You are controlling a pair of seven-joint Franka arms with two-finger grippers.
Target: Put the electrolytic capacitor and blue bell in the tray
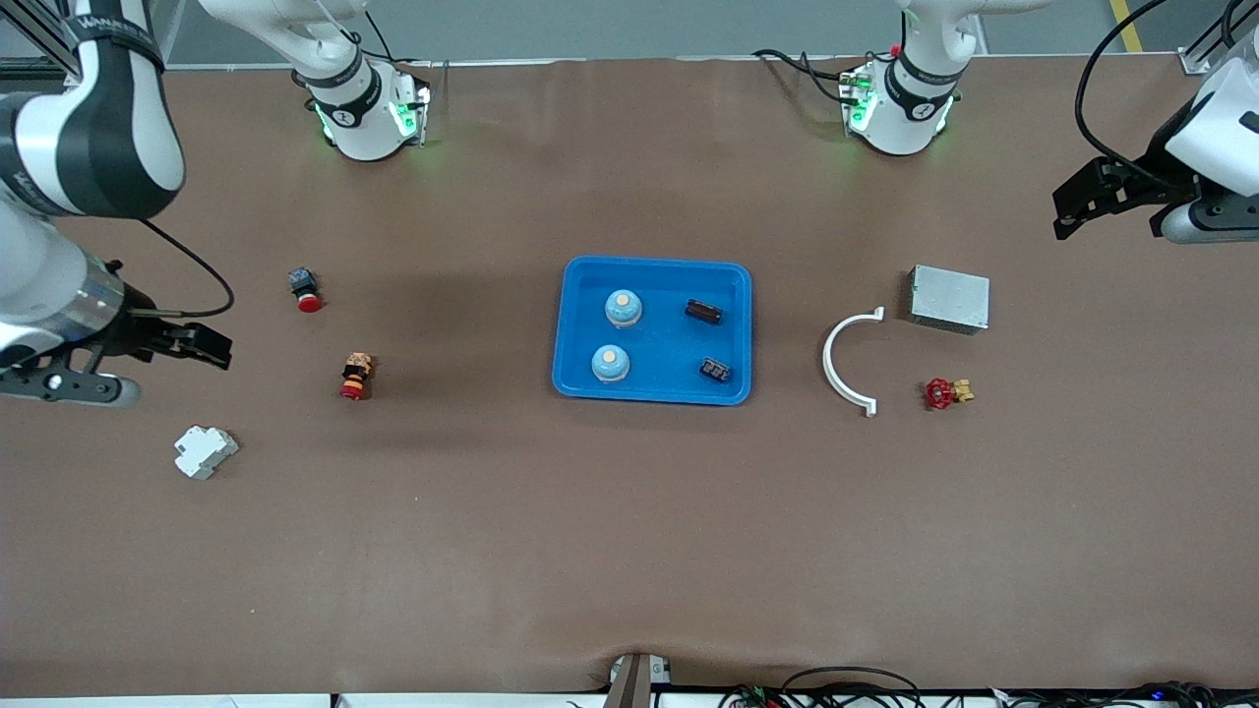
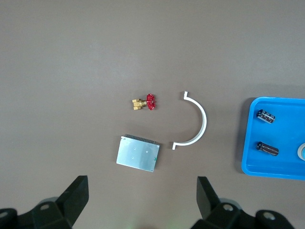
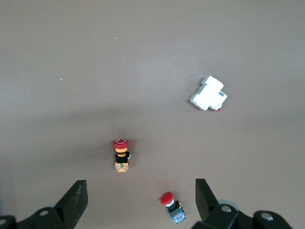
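1. You had the blue tray at the middle of the table, well apart from both sets of fingers, with two blue bells in its half toward the right arm's end.
2. Two electrolytic capacitors lay in the tray's half toward the left arm's end, one nearer the front camera than the other.
3. Your left gripper hung released and empty over bare table at its own end; between its spread fingers the wrist view showed the grey metal box, the white half-ring clamp and the red-handled brass valve.
4. Your right gripper hung likewise spread and empty at its end, with two red emergency-stop buttons and a white circuit breaker near its fingers, none touched.
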